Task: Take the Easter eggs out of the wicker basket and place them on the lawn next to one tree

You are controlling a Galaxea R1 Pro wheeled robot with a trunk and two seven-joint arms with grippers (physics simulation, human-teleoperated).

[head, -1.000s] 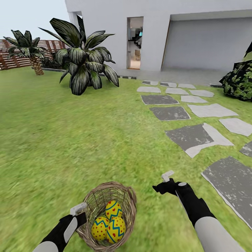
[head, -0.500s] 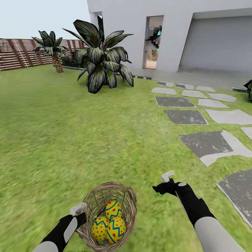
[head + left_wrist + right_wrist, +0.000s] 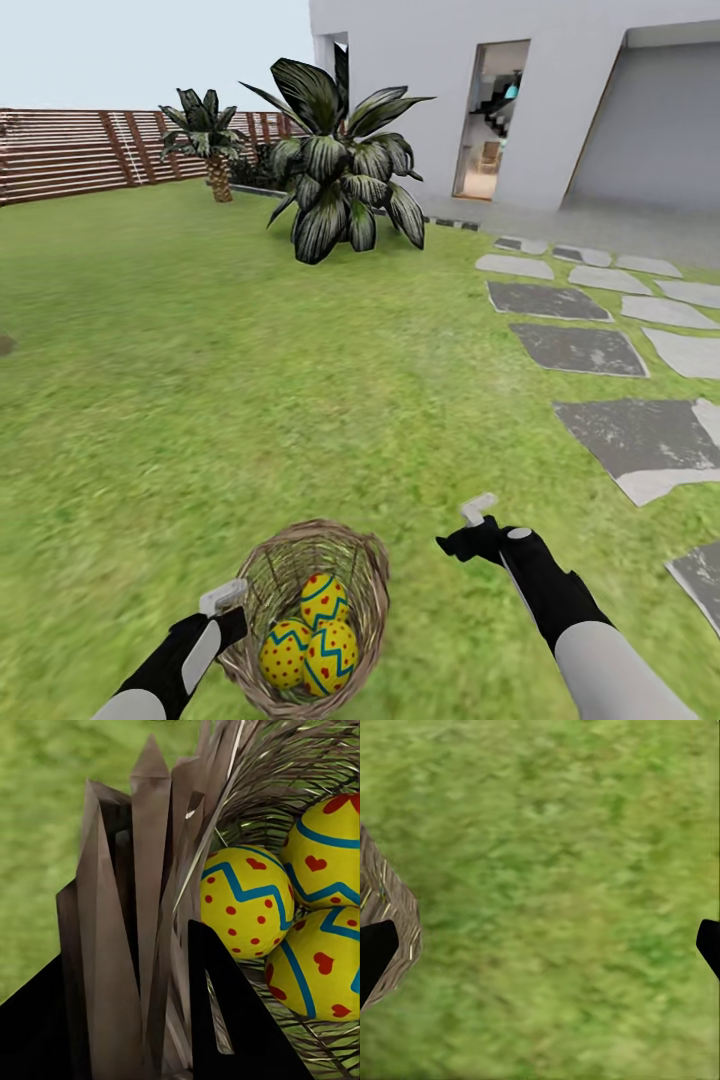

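Clearly the left jaws [image 3: 232, 612] clamp the wicker basket [image 3: 372, 575] rim.

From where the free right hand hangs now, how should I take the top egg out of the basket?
Probably from straight above. The basket rim walls the eggs in, so a sideways approach is blocked. The top egg leans on the other two, its upper end exposed; close across its narrow middle. The right hand is open over grass; the left hand grips the rim.

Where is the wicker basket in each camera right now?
Head view: wicker basket at bottom centre, its rim held by the left gripper.
Left wrist view: basket wall in the grip, eggs inside.
Right wrist view: a sliver of weave at one edge.
Shared landmark: the lawn.
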